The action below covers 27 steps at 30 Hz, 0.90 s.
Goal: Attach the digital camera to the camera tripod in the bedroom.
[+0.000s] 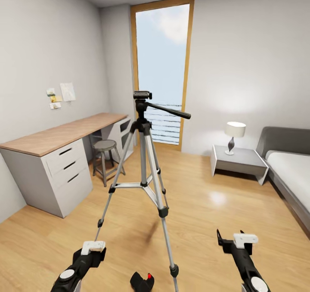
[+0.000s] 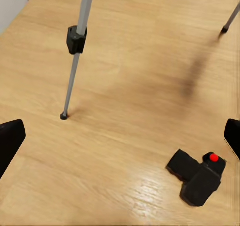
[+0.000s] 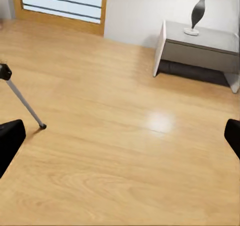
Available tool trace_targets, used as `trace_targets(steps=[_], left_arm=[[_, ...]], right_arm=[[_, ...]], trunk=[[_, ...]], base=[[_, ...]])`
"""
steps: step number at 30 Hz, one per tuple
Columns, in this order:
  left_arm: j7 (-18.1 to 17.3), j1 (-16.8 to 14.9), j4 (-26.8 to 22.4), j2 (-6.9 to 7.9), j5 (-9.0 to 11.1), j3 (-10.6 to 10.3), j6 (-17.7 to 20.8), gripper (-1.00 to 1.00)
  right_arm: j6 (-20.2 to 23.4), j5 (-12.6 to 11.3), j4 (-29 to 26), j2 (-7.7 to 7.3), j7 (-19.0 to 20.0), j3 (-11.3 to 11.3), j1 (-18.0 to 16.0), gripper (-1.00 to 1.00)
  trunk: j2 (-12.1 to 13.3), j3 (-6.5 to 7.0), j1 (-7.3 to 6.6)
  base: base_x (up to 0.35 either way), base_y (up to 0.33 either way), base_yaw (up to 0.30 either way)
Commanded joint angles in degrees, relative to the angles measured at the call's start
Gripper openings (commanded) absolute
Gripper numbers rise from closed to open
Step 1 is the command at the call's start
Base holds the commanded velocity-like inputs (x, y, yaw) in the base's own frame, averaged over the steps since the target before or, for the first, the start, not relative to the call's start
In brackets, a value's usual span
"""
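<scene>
The digital camera point(image 1: 142, 281) lay on the floor point(image 1: 206, 214) between both claws, nearer the left claw point(image 1: 93, 247), ahead of and below its spread fingers. The right claw point(image 1: 237, 240) was spread, empty. The camera tripod point(image 1: 144, 154) stood just beyond.

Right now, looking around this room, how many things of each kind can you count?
Tripod: 1
Camera, lying on the floor: 1
Desk: 1
Stool: 1
Bedside table: 1
Lamp: 1
Bed: 1
Window: 1
Robot claws, left claw and right claw: 2
Total: 10
</scene>
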Motion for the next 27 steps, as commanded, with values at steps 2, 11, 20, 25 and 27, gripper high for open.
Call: trace_targets(steps=[2, 11, 20, 25, 27], left_arm=[[-0.2, -0.2, -3.0, -0.03, 0.0, 0.0, 4.2, 1.00], [-0.3, -2.3, -6.2, 0.05, 0.0, 0.0, 9.2, 1.00], [-2.6, -3.1, -6.3, -0.43, 0.0, -0.2, 9.8, 1.00], [-7.9, -3.2, -4.6, -0.55, -0.1, -1.3, 9.8, 1.00], [-10.1, -3.2, -4.2, -0.49, -0.1, -1.9, 9.8, 1.00]], right_arm=[[0.5, 0.0, -1.0, -0.01, -0.2, 0.1, -2.3, 1.00], [11.0, 0.0, -1.9, -0.02, -0.1, 0.2, -11.2, 1.00], [18.0, 0.0, -2.0, -0.08, 0.1, 0.2, -16.1, 1.00], [18.6, -0.1, -2.1, -0.09, 0.1, 0.2, -16.7, 1.00], [18.4, -0.1, -2.1, -0.09, 0.1, 0.2, -16.8, 1.00]], trunk=[[-0.8, -0.43, 0.44], [-4.5, -2.04, 2.42], [-8.1, -3.66, 4.39], [-10.1, -4.56, 5.49], [-10.9, -4.92, 5.93]], base=[[0.000, 0.000, 0.000], [0.000, 0.000, 0.000], [0.000, 0.000, 0.000], [0.000, 0.000, 0.000], [0.000, 0.000, 0.000]])
